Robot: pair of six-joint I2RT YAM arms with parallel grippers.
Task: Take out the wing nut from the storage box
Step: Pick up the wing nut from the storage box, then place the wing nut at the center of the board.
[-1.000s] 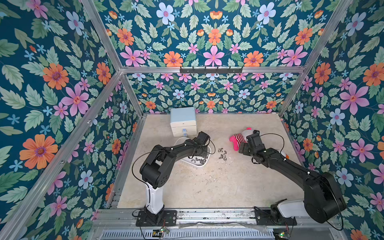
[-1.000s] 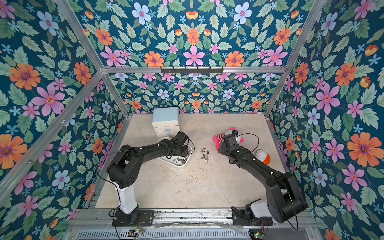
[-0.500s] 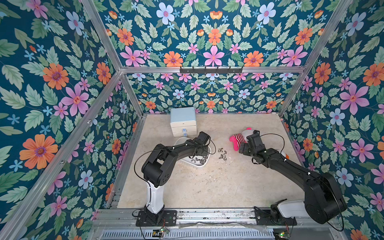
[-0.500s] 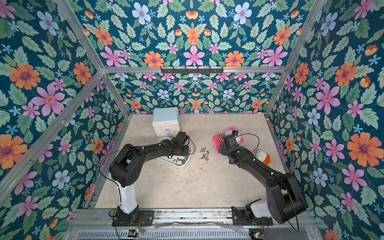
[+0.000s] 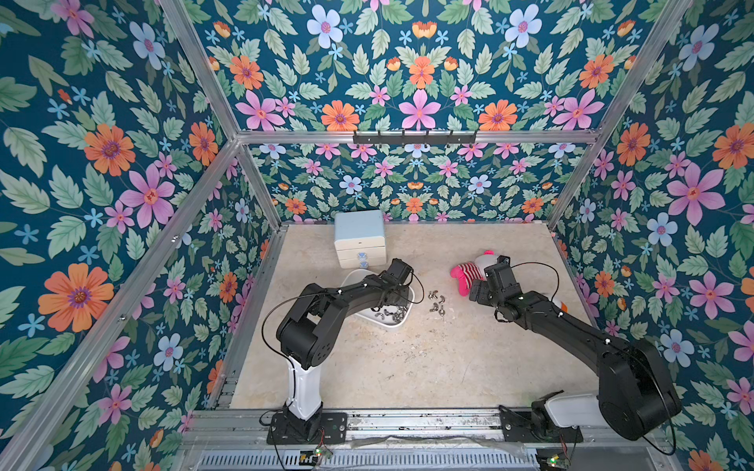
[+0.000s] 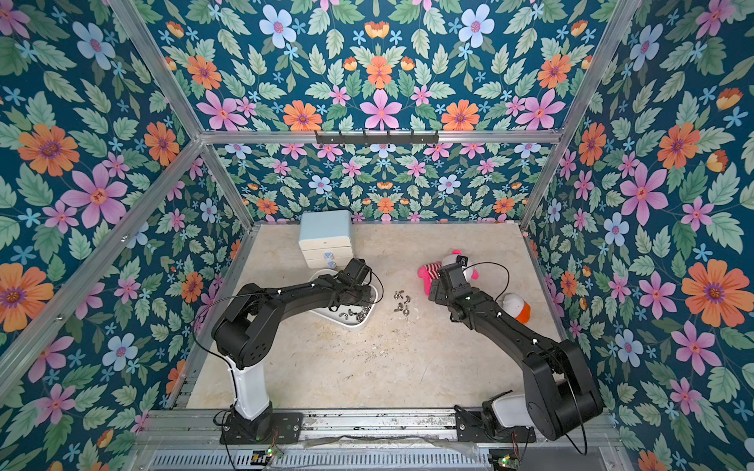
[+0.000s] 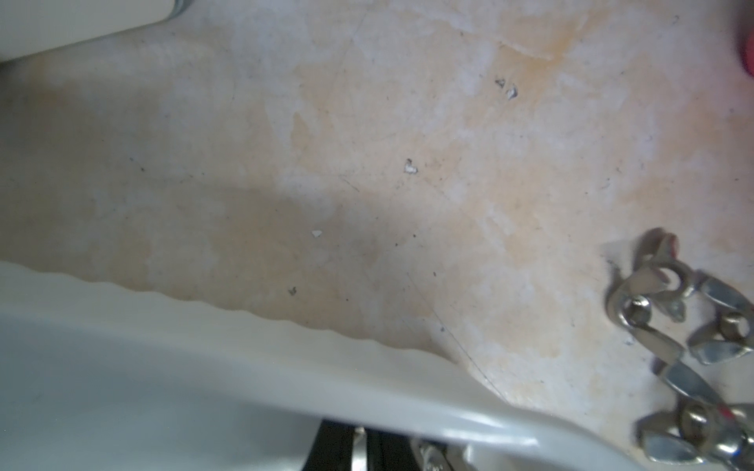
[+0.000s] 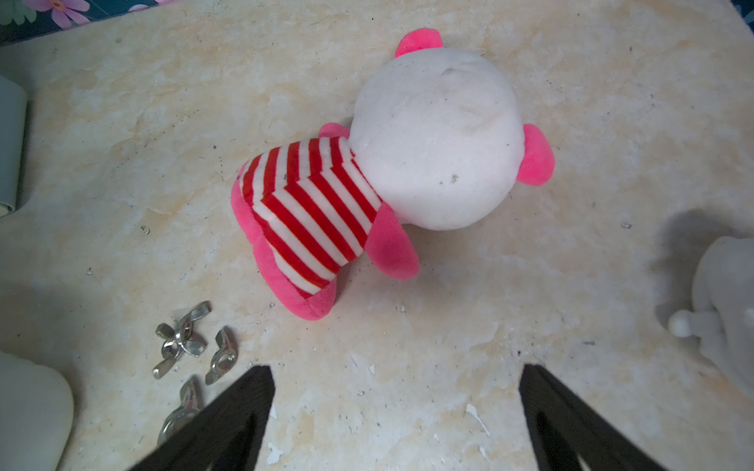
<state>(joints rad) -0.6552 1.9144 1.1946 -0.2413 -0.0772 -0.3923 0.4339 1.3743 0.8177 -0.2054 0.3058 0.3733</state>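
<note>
A: Where is the storage box?

B: In both top views it lies just left of centre on the table, mostly under the left arm. A small heap of wing nuts shows in its lower right end.

A: And the left gripper?

B: Down inside the box, hidden by the wrist from above. In the left wrist view only its dark tips show, just past the box's wavy rim (closed together, though whether a nut sits between them I cannot tell).

A: Any outside?

B: Yes, loose nuts lie on the table just right of the box, between it and the plush toy.

A: The right gripper?

B: Its jaws stand wide apart with nothing between them, low over bare table. The striped toy lies just ahead of them in the right wrist view.

A: Anything else?

B: A blue-topped chest of drawers stands above the box in the frame.
</note>
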